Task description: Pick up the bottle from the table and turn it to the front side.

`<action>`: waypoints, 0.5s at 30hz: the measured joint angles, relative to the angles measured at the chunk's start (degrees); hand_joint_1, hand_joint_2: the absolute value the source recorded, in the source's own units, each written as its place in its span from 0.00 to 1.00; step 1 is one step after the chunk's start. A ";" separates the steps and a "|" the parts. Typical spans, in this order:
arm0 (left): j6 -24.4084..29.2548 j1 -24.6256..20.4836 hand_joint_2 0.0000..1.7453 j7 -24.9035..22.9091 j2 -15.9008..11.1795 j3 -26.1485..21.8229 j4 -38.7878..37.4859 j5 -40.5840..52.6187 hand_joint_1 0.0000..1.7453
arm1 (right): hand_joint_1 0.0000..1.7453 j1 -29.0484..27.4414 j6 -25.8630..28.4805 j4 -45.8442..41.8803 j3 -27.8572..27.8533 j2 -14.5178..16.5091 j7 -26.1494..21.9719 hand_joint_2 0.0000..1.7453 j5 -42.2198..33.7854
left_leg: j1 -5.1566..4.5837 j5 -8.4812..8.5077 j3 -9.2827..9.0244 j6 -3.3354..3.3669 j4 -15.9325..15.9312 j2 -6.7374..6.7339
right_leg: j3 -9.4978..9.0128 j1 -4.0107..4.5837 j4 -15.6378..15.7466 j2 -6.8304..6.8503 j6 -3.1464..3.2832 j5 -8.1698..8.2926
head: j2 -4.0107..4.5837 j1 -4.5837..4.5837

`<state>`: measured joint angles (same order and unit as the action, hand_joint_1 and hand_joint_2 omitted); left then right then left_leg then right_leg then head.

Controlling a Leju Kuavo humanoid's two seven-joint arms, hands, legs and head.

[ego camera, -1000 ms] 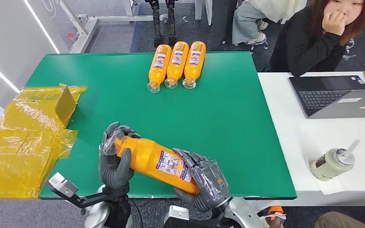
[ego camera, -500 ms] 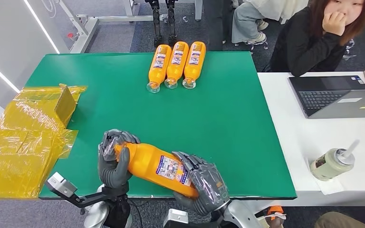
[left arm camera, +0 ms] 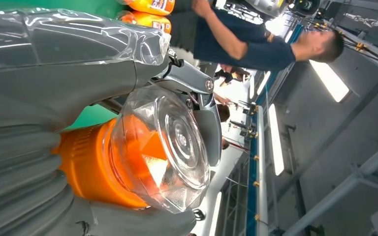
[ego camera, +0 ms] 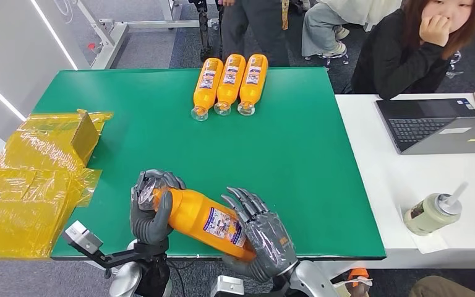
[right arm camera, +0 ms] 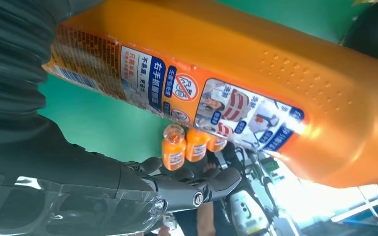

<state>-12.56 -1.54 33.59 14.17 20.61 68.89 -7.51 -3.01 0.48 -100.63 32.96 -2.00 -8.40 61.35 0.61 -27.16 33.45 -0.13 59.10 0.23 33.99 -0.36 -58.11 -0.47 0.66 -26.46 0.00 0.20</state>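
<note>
R hand (ego camera: 265,238) fingers now spread off bottle (ego camera: 205,221); L hand (ego camera: 151,207) grips its cap end.

A bottle (ego camera: 204,218) is held lying above the near edge of the table (ego camera: 297,161), its cap end in the left hand (ego camera: 150,207), its base at the right hand (ego camera: 261,238). Three bottles (ego camera: 229,83) are laid side by side at the far edge. Wrapping (ego camera: 34,179) is spread over the left edge. A laptop (ego camera: 436,124) and a cup (ego camera: 432,212) are set on the desk (ego camera: 371,179) to the right, with a person (ego camera: 408,46) seated behind it.
</note>
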 joint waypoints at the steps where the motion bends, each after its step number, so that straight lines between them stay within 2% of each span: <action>1: -0.39 0.01 1.00 -0.03 -0.01 -0.05 0.00 -0.59 0.99 | 0.00 -0.01 0.63 0.16 0.00 -0.14 -0.54 1.00 -0.56 | 0.00 0.00 0.00 0.00 0.00 0.00 | 0.00 0.00 0.00 0.00 0.00 0.00 | 0.00 0.00; 7: -5.02 0.32 1.00 -1.33 -0.28 -2.53 0.93 -7.31 0.98 | 0.00 0.04 4.37 1.38 0.23 -1.92 -3.14 1.00 -4.55 | 0.00 0.00 0.01 0.00 0.00 0.00 | 0.00 0.00 0.00 0.00 0.00 0.00 | 0.00 0.00; 15: -6.10 0.15 1.00 -2.64 -2.25 -7.87 6.28 -11.41 1.00 | 0.00 1.40 5.59 2.93 0.48 -3.84 -5.09 1.00 -7.98 | 0.02 0.04 -0.01 -0.06 0.00 0.00 | 0.00 0.00 -0.01 -0.01 0.01 0.00 | 0.00 -0.01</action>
<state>-18.65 -1.40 30.95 11.92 12.74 75.17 -18.92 -1.61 6.07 -97.71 33.44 -5.84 -13.49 53.37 0.63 -27.12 33.45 -0.19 59.09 0.23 33.99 -0.36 -58.12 -0.47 0.66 -26.46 0.00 0.19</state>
